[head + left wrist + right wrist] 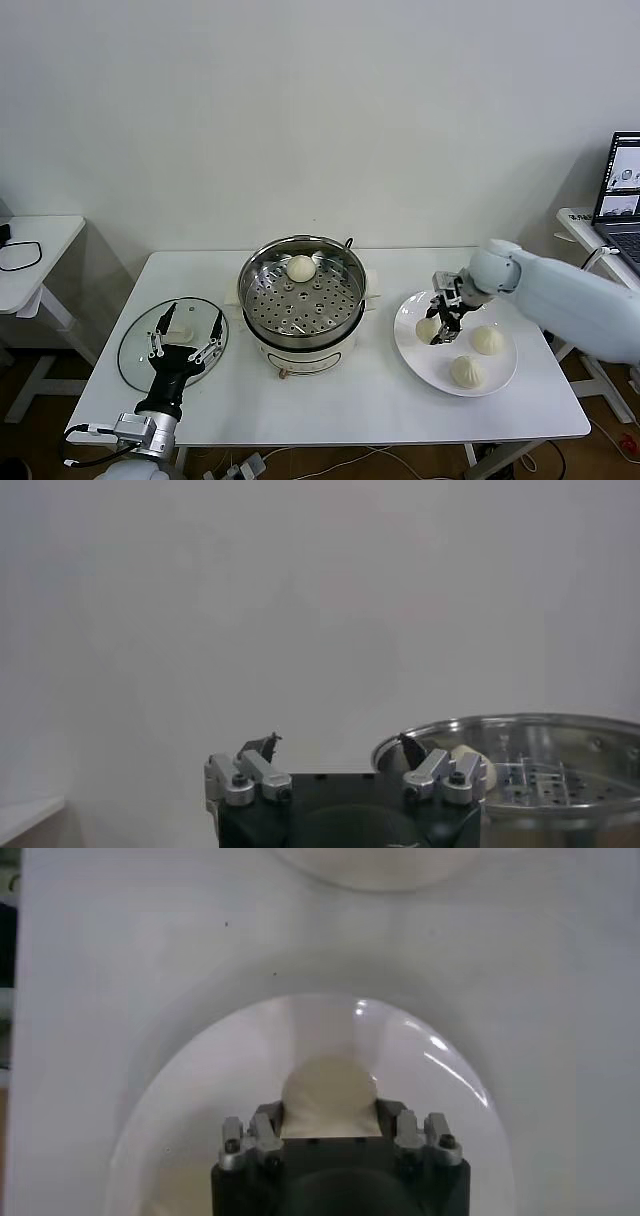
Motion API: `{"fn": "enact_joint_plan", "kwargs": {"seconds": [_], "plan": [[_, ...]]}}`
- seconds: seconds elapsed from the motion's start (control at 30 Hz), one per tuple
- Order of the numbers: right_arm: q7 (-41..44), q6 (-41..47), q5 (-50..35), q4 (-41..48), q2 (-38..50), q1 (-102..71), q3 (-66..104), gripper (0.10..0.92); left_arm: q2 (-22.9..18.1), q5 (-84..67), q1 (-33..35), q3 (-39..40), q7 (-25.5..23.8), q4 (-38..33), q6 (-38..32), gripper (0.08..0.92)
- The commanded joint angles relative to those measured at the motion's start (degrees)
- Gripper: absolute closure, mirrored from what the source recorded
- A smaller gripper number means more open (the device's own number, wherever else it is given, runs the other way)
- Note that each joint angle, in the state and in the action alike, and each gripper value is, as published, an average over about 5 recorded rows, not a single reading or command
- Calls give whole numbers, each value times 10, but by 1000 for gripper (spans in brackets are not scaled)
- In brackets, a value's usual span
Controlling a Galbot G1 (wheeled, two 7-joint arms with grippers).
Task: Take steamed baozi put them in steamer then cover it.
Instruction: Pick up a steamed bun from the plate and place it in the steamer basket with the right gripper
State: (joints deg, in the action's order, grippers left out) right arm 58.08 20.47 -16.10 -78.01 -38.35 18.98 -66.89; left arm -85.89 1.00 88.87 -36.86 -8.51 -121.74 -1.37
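Right gripper (443, 322) is just above the white plate (502, 377) near the table's right edge, its fingers set either side of the nearest baozi (429, 328); the right wrist view shows that bun (330, 1093) sitting snug between them, so I'd call it clamped on, and it has just left the plate. Two more buns (488, 340) (467, 371) lie on the same plate, closer to the front right corner. One baozi (301, 267) already rests on the perforated floor of the steamer (259, 275), at the middle of the table. By my reckoning one of four is done, the second is being picked, two wait. Over by the front left corner the left gripper (186, 350) hovers with fingers spread above the glass lid (135, 345), which lies flat on the table, so covering is yet to come.
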Motion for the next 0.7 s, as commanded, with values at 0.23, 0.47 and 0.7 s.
{"fn": "enact_joint_plan", "kwargs": {"seconds": [0.23,0.47,0.7], "plan": [[1,77,-206,-165,8,359,-237,389,6,0,1,-1,-3,-4,-1,177],[-33,109,-283,-159,-108,401,-240,379,9,-1,1,-5,-4,-12,2,177],[-57,124,-325,-91,-248,359,-206,364,11,-6,-3,-14,-5,-16,4,177]]}}
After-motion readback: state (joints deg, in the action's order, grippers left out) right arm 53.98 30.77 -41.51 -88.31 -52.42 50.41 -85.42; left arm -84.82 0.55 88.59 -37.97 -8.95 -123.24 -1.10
